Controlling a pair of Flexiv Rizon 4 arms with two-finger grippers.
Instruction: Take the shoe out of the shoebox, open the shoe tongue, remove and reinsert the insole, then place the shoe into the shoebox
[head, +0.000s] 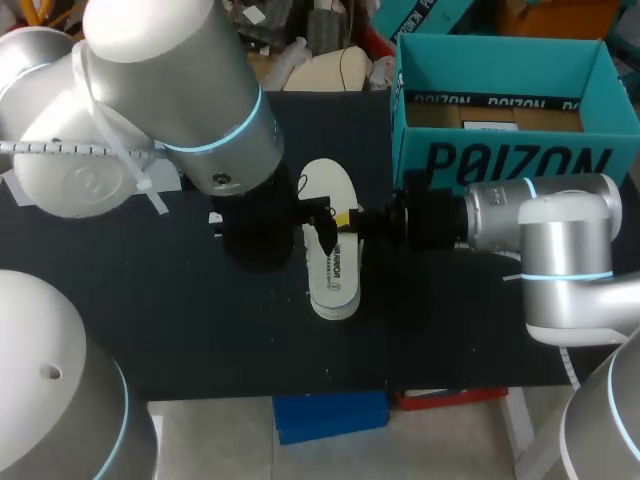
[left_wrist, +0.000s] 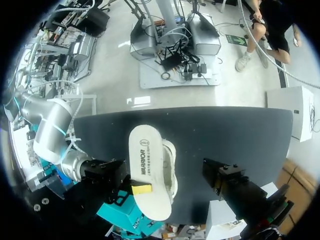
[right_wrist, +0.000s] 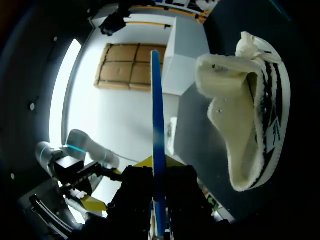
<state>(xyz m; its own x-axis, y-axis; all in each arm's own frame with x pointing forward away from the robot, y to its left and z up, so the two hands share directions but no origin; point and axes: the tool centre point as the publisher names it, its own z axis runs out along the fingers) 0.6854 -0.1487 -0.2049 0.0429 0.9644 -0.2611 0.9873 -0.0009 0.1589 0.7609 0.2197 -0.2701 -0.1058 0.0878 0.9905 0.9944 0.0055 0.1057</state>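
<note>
The insole (head: 332, 272), white with print on its face, is held up off the table (head: 200, 330), its broad side turned upward in the head view. It sits over nearly the whole length of the shoe (head: 330, 185) and covers most of it. In the left wrist view the insole (left_wrist: 147, 170) lies across the shoe (left_wrist: 170, 160), hiding most of it on the side toward the right gripper.

The right gripper (head: 340, 222) comes in from the shoebox side and is clenched on the insole's long edge, near its middle. From its own wrist view the insole (right_wrist: 158, 125) is seen edge-on as a thin blue line running between the fingers (right_wrist: 182, 192), which press it from both sides. The shoe (right_wrist: 250, 100), white with black stripes, lies just beside it with its opening showing.

The shoe rests on the dark table, outside the teal shoebox (head: 500, 150), which stands open at the far right.

The left arm (head: 170, 100) hangs over the table left of the shoe. Only a black part of the left gripper (left_wrist: 235, 192) shows, but it is open.
</note>
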